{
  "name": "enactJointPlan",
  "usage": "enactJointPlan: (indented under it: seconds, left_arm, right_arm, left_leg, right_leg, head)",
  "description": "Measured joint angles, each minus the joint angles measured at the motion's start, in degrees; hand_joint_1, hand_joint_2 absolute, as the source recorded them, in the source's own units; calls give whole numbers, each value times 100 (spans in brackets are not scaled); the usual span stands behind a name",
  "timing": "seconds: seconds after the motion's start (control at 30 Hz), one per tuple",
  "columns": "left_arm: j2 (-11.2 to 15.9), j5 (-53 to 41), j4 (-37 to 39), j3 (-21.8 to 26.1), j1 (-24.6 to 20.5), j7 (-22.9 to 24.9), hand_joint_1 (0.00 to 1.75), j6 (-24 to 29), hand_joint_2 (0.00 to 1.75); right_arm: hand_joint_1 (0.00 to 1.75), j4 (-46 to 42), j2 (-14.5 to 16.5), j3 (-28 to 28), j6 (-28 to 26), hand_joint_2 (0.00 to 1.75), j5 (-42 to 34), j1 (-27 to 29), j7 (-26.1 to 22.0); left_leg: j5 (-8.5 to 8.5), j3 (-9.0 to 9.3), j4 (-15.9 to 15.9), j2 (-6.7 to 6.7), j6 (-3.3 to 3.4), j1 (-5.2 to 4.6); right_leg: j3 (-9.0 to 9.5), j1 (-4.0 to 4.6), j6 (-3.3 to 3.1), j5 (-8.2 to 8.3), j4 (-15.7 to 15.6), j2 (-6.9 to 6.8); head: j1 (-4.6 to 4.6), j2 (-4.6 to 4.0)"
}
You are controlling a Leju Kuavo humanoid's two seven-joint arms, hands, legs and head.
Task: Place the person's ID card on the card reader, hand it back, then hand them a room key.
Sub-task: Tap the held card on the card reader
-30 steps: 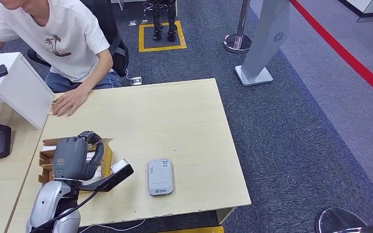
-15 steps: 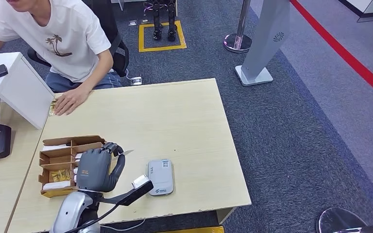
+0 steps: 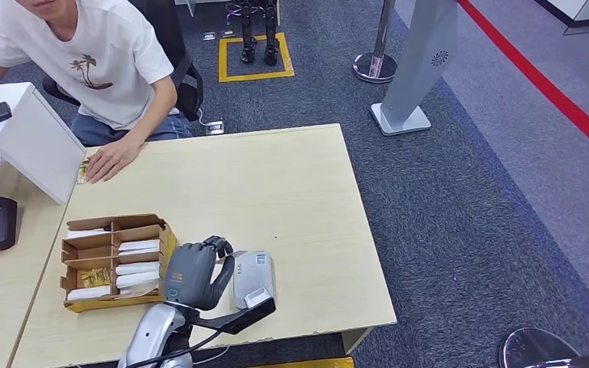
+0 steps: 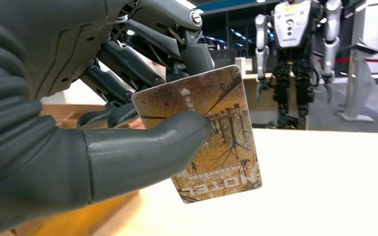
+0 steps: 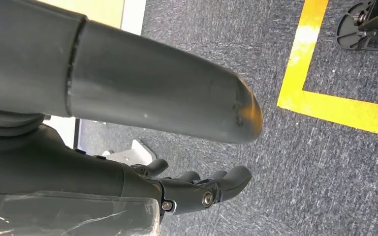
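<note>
Since the earlier frames our left hand (image 3: 193, 274) has swung from the card box (image 3: 77, 295) to beside the card reader (image 3: 254, 270) — room key (image 4: 204, 132) pinched between thumb and fingers (image 4: 128, 66). Our right hand (image 5: 197, 189) hangs with fingers loosely apart, holding nothing.

The left arm (image 3: 149, 337) reaches forward over the table, its hand (image 3: 194, 274) pinching a card (image 4: 211, 132) between thumb and curled fingers (image 4: 142, 49). The right hand (image 5: 128, 123) hangs toward the floor, fingers loosely extended, holding nothing.
</note>
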Motion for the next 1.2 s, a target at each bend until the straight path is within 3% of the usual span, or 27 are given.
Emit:
enactJointPlan:
  seconds: [0.53,1.2]
  left_arm:
    - [-355,77,1044,-181,-249,-13,175,91,175]
    - [-435,-115,1491,-374,-352,118,175,122,175]
  right_arm:
    - [0,0,-31,0,-2,0,236,-21,-17]
    - [0,-2,-34,0,-20,0,258,-26,-17]
  left_leg:
    - [1,0,0,0,0,0]
    - [0,0,0,0,0,0]
  right_leg:
    - [1,0,0,1,1,0]
    - [1,0,0,0,0,0]
  head:
    - [0,0]
    - [1,0]
